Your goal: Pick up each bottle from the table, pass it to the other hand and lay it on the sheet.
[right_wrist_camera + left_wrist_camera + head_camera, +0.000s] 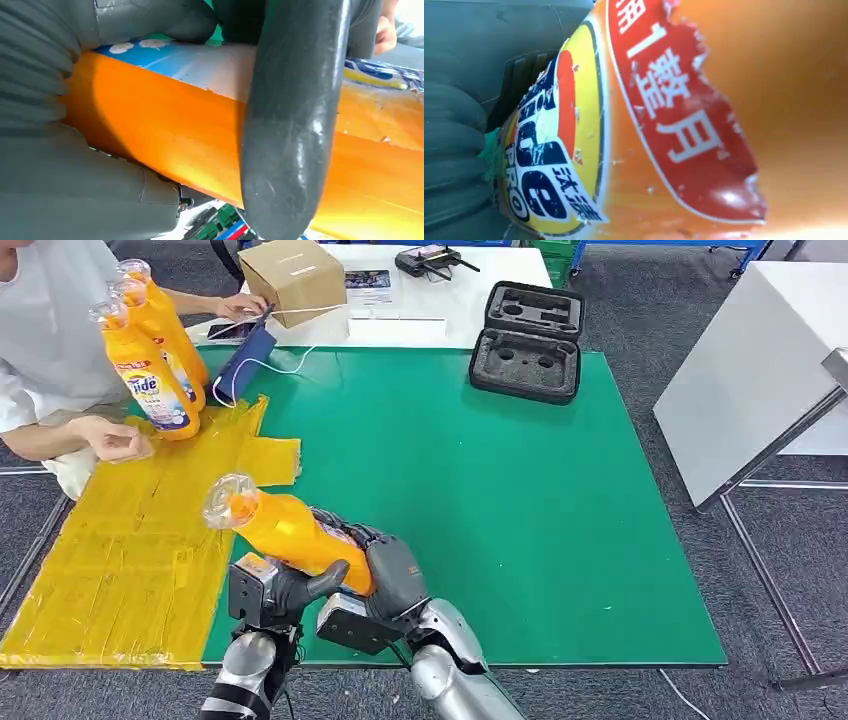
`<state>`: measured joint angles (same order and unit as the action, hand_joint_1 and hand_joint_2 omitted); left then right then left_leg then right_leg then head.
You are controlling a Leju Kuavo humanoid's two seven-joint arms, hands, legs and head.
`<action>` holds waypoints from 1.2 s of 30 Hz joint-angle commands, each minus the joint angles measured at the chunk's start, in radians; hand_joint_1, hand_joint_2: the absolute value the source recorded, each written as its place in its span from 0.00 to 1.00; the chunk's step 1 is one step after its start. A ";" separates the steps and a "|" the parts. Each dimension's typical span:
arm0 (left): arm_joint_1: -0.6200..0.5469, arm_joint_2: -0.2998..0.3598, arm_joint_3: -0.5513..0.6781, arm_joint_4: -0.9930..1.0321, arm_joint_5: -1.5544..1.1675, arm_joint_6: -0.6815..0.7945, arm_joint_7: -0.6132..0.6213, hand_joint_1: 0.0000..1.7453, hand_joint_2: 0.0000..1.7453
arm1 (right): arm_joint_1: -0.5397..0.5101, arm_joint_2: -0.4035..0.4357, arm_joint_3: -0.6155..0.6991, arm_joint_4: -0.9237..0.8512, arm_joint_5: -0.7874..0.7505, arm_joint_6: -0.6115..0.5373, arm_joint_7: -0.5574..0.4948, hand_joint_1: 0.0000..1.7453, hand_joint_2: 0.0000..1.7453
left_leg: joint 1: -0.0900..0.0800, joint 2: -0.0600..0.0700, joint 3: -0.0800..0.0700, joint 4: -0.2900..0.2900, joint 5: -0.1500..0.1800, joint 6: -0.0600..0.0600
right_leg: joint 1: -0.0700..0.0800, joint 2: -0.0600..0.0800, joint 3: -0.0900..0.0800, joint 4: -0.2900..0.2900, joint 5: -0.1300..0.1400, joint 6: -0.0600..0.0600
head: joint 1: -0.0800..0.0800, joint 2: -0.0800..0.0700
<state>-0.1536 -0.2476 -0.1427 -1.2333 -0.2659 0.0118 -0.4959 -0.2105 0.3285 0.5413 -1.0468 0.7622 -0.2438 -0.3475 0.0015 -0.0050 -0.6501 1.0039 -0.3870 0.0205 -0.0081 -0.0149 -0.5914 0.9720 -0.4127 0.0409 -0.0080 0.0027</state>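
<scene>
Both the left hand and right hand are gripping one orange bottle, fingers wrapping its body. It is tilting, cap toward ten o'clock, beside the yellow sheet.

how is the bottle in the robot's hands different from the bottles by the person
The held bottle is tilted, lifted off the table between the left hand and right hand. The standing bottles are upright on the yellow sheet, untouched. The held one sits near the sheet's edge; the others stand at its far end. All are orange with clear caps.
</scene>
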 commanded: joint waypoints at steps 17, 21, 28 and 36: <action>-0.154 0.080 0.148 -0.008 -0.420 0.582 0.025 1.00 1.00 | 0.085 -0.100 -0.051 -0.258 -0.048 -0.086 -0.057 0.00 1.00 | 0.001 -0.004 0.005 0.000 -0.002 -0.002 | 0.000 -0.004 0.006 0.000 -0.004 -0.002 | 0.000 0.000; -0.246 0.101 0.395 0.148 -0.871 0.686 0.025 1.00 1.00 | 0.132 -0.147 -0.110 -0.455 -0.231 -0.069 -0.126 0.00 1.00 | 0.000 -0.004 0.006 -0.002 0.000 -0.002 | 0.000 -0.003 0.006 -0.001 -0.002 -0.001 | 0.001 0.000; -0.269 0.139 0.522 0.157 -1.209 0.686 0.088 1.00 1.00 | 0.140 -0.185 -0.162 -0.534 -0.451 0.010 -0.131 0.00 1.00 | 0.000 -0.001 0.006 0.000 -0.003 -0.001 | 0.000 -0.001 0.007 0.000 -0.003 -0.001 | 0.001 0.000; -0.562 0.603 -0.653 0.779 -1.305 0.686 1.034 1.00 1.00 | 0.103 -0.227 -0.170 -0.559 -0.591 0.047 -0.147 0.00 1.00 | 0.003 -0.015 0.003 0.003 0.001 -0.003 | 0.002 -0.017 -0.007 0.004 -0.005 -0.003 | 0.002 0.000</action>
<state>-0.4072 0.0430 0.1408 -1.0967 -1.5670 0.6947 0.1785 -0.0717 0.1720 0.3948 -1.5565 0.2109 -0.2022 -0.4749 0.0034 0.0027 -0.6513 1.0046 -0.3860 0.0194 -0.0076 -0.0105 -0.6109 0.9726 -0.4100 0.0371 -0.0061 0.0027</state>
